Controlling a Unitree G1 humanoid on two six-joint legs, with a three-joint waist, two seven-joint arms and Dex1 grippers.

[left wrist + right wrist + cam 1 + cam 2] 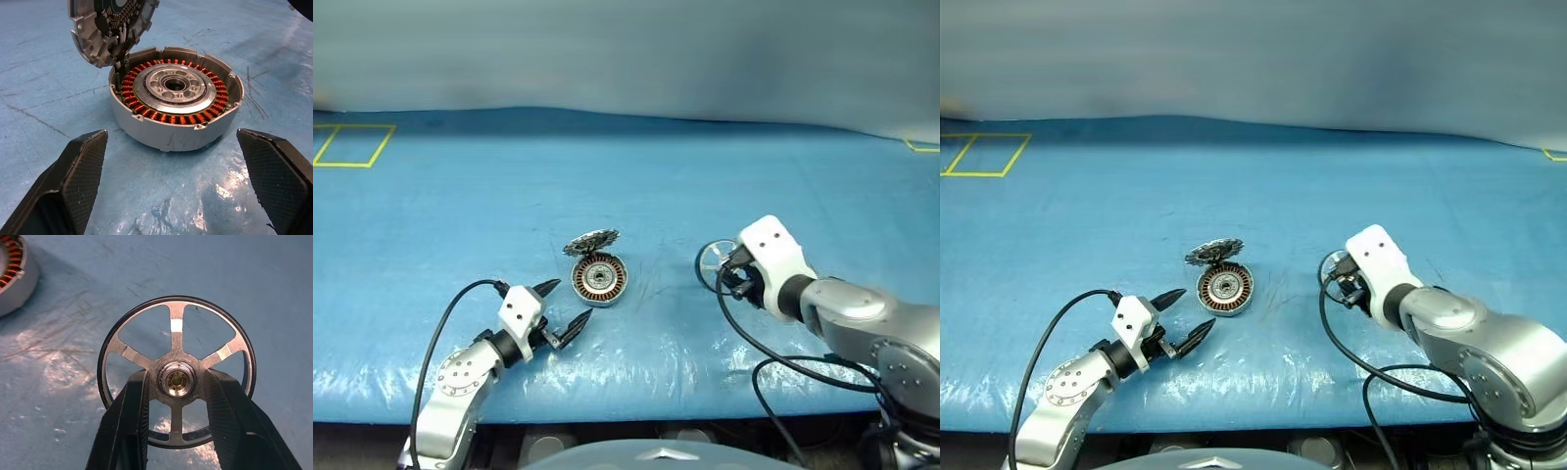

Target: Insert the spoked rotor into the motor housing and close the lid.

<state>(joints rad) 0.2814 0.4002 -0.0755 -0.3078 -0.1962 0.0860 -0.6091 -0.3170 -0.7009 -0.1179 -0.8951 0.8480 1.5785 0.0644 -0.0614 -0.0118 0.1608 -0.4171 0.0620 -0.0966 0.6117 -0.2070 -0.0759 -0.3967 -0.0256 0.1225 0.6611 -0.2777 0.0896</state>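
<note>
Right wrist view shows you that the right end effector [177, 382] is pinching the spoked rotor [176, 377] by its silver hub, one finger on either side, the wheel held above the blue tabletop [460, 196]. So you have the rotor picked up, by my reading, but not yet seated. The motor housing [598, 280] sits well apart, its copper windings bare and its well empty. The lid [590, 241] stands tilted against the housing's far rim, toothed face showing. Your left end effector [563, 305] waits just beside the housing, fingers spread wide, holding nothing. Still left: carry the rotor across, seat it, then close the lid.
</note>
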